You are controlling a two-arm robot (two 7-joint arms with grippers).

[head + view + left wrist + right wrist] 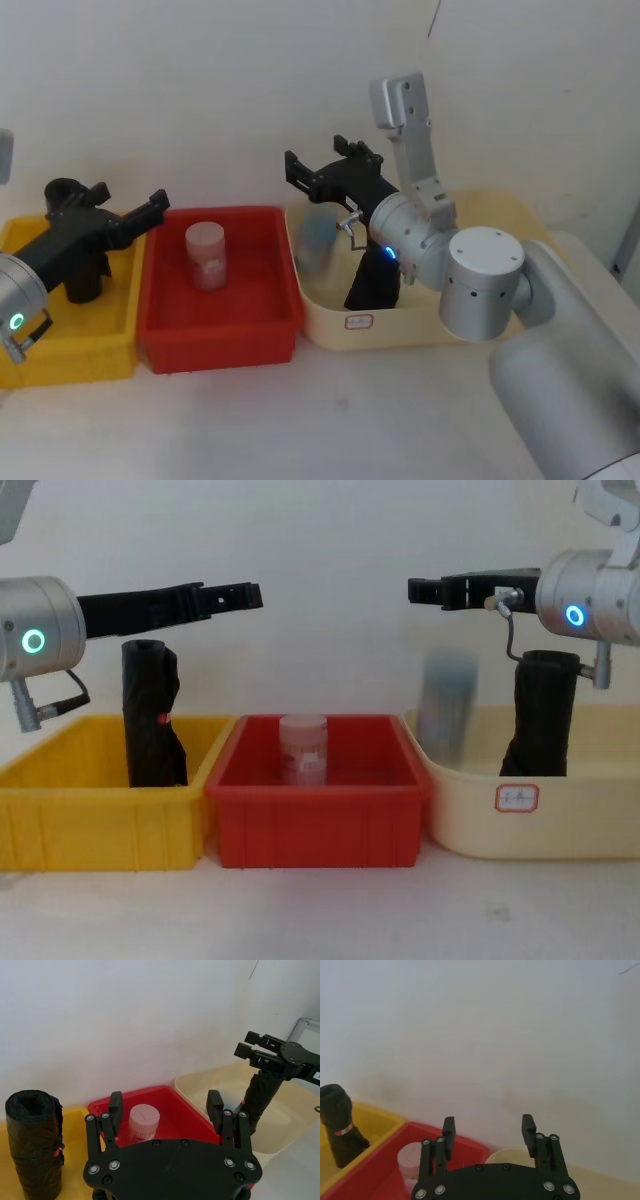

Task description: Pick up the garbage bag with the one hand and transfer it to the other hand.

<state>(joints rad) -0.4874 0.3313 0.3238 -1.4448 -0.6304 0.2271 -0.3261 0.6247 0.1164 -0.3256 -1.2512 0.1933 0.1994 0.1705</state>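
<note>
While both pincers hang released, the garbage bag (540, 715) stands upright inside the cream bin (600, 810), with the right pincer (320, 160) above that bin's left rim and the left pincer (130, 205) well away from it. Come down squarely and clamp the roll's upper half (crinkly plastic probably slips).
</note>
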